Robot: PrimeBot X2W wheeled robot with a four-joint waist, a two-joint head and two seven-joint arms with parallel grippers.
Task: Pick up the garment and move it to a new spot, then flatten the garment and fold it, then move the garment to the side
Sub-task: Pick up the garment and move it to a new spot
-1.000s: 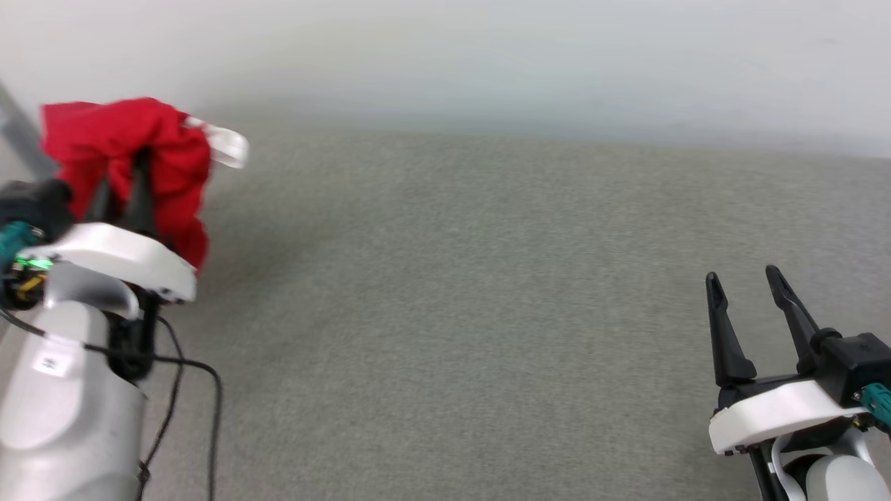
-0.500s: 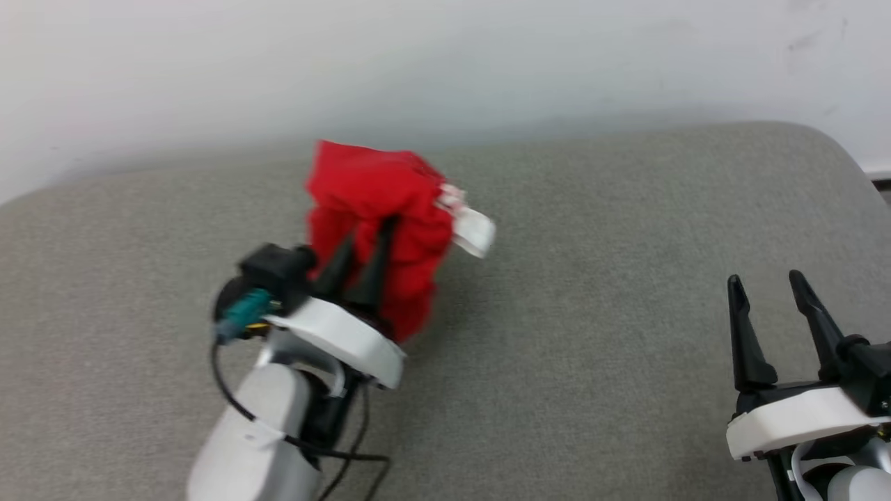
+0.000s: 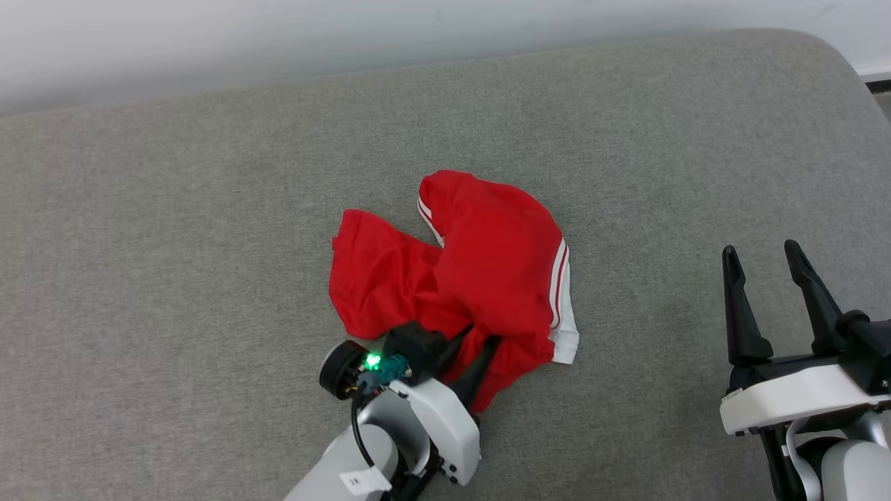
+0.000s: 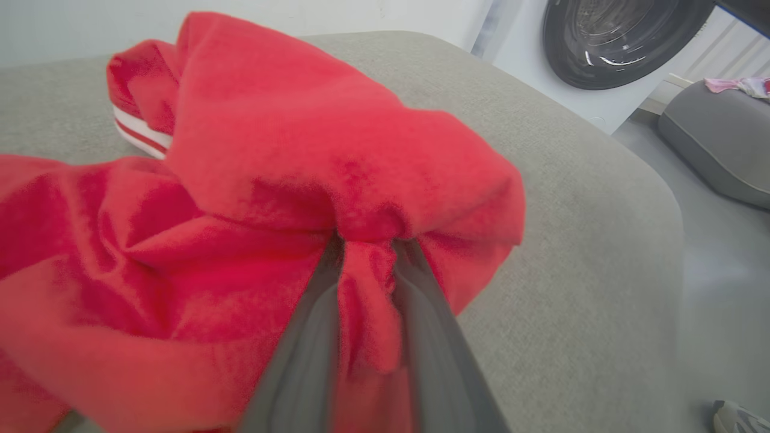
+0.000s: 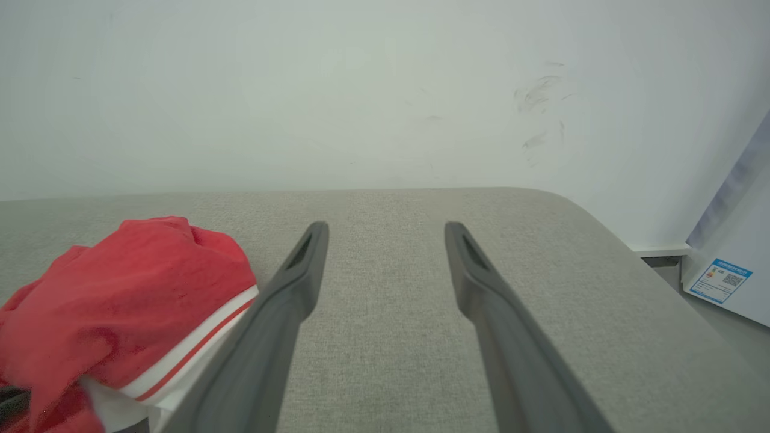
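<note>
The shirt [image 3: 487,264] lies crumpled in the middle of the grey cushion [image 3: 174,278]; the left gripper [image 3: 475,346] pinches a bunched fold at its near edge; the right gripper [image 3: 761,249] stands wide and empty, well apart. The cloth looks soft, light and floppy — likely best taken by the hem or shoulder seams for flattening.

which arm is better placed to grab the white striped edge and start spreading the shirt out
Right, probably. The right gripper is open, free, and on the side of the garment where the white striped edge lies. The left gripper is shut on a near fold.
</note>
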